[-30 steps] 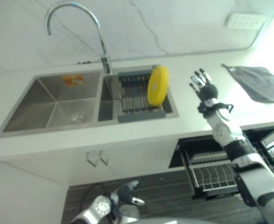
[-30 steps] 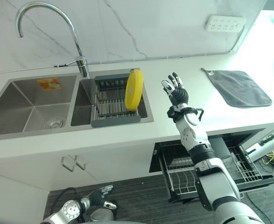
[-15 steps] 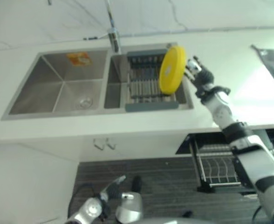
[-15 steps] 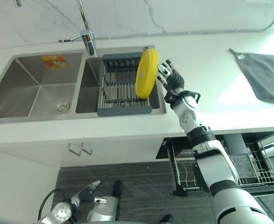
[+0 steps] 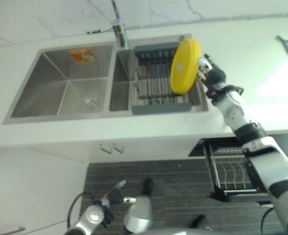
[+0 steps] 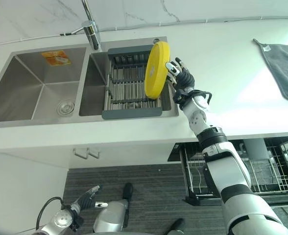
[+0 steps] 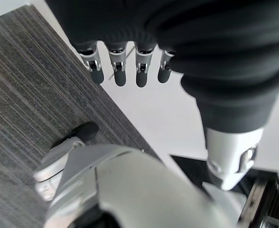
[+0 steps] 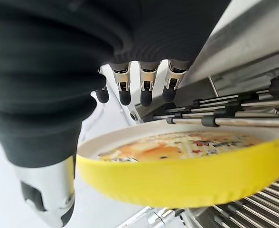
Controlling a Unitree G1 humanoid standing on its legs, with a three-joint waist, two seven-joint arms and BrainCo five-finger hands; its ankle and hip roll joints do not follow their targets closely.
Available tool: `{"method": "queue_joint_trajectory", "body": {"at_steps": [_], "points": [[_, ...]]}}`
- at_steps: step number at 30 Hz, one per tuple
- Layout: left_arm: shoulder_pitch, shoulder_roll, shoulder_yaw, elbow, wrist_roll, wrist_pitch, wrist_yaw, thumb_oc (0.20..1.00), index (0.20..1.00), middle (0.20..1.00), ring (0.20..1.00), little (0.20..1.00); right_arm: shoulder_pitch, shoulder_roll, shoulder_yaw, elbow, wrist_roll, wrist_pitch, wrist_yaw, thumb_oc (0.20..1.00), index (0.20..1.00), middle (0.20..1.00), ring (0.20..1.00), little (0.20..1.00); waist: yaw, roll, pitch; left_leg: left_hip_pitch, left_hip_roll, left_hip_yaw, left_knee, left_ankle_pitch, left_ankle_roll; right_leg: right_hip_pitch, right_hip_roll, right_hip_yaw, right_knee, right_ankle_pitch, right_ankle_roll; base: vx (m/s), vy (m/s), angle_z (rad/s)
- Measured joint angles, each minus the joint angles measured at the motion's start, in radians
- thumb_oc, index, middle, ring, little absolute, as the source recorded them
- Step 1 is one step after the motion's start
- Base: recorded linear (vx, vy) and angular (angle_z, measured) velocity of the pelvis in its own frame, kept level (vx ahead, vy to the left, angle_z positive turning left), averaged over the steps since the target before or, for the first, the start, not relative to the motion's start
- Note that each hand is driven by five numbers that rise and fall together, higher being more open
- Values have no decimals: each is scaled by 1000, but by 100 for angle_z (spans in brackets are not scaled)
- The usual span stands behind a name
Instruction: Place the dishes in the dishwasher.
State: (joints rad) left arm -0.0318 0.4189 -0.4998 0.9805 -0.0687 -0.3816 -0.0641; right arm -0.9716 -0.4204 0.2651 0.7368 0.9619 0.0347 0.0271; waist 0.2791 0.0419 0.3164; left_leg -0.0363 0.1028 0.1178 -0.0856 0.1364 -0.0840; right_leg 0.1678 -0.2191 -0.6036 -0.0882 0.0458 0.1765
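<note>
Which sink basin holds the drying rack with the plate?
The smaller basin on the robot's right of the tap holds the grey slatted drying rack with the yellow round plate standing on edge; the larger steel basin has just a drain.

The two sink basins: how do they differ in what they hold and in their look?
The left basin is bare steel with a round drain and an orange sticker on its back wall. The right basin carries a grey drying rack, where a yellow plate stands on edge, with the right hand open beside it. The left basin looks wider. Both are steel and set in the white counter.
</note>
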Motion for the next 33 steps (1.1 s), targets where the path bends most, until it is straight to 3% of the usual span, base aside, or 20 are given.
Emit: {"method": "queue_joint_trajectory", "body": {"at_steps": [4, 7, 13, 18, 21, 30, 31, 33], "points": [[4, -11, 2, 1, -67, 16, -6, 1000, 1000, 1000, 1000, 1000, 0, 3, 0, -2, 1, 0, -1, 1000, 1000, 1000, 1000, 1000, 1, -4, 2, -1, 1, -1, 0, 0, 0, 0, 0, -2, 0, 0, 0, 0, 0, 0], [7, -40, 78, 19, -86, 30, -14, 1000, 1000, 1000, 1000, 1000, 1, 32, 2, -43, 0, 7, -26, 1000, 1000, 1000, 1000, 1000, -2, -5, 3, 0, 2, 2, 0, 0, 0, -2, 2, 3, 0, 0, 0, 14, -10, -4], [11, -40, 66, 16, -89, 38, -17, 1000, 1000, 1000, 1000, 1000, 0, 64, 40, -109, -6, 21, -67, 1000, 1000, 1000, 1000, 1000, 1, -16, 11, -3, 5, 5, 0, 0, 0, -14, -2, 15, 0, 1, 0, -14, 8, -4], [21, -62, 118, 23, -230, 76, -60, 1000, 1000, 1000, 1000, 1000, 0, 61, 39, -119, -10, 24, -83, 1000, 1000, 1000, 1000, 1000, 2, -5, 23, -4, 3, 5, 0, 0, 0, -15, -1, 16, 0, 1, 0, -9, 7, -2], [28, -62, 117, 24, -230, 77, -75, 1000, 1000, 1000, 1000, 1000, 0, 58, 39, -118, -13, 34, -90, 1000, 1000, 1000, 1000, 1000, 2, -1, 25, -4, 2, 4, 0, 0, 0, -14, -1, 14, 0, 1, 0, 0, 0, 0], [29, -64, 118, 22, -230, 77, -92, 1000, 1000, 1000, 1000, 1000, -12, 36, 46, -105, -215, 45, -156, 1000, 1000, 1000, 1000, 1000, 4, -1, 25, -3, 1, 4, 0, 0, 0, -10, -1, 10, 0, 1, 0, 0, 2, 1], [29, -64, 118, 22, -230, 77, -92, 1000, 1000, 1000, 1000, 1000, -26, 36, 47, -88, -237, 45, -156, 200, 200, 200, 200, 200, 4, -1, 25, -3, 1, 4, 0, 0, 0, -10, -1, 10, 0, 1, 0, 0, 0, 0], [28, -64, 117, 21, -230, 77, -92, 1000, 1000, 1000, 1000, 1000, -46, 26, 55, -63, -261, 41, -166, 200, 200, 200, 200, 200, 6, -1, 25, -3, 1, 3, 0, 0, 0, -9, -1, 9, 0, 1, 0, 0, 0, 0]]}}
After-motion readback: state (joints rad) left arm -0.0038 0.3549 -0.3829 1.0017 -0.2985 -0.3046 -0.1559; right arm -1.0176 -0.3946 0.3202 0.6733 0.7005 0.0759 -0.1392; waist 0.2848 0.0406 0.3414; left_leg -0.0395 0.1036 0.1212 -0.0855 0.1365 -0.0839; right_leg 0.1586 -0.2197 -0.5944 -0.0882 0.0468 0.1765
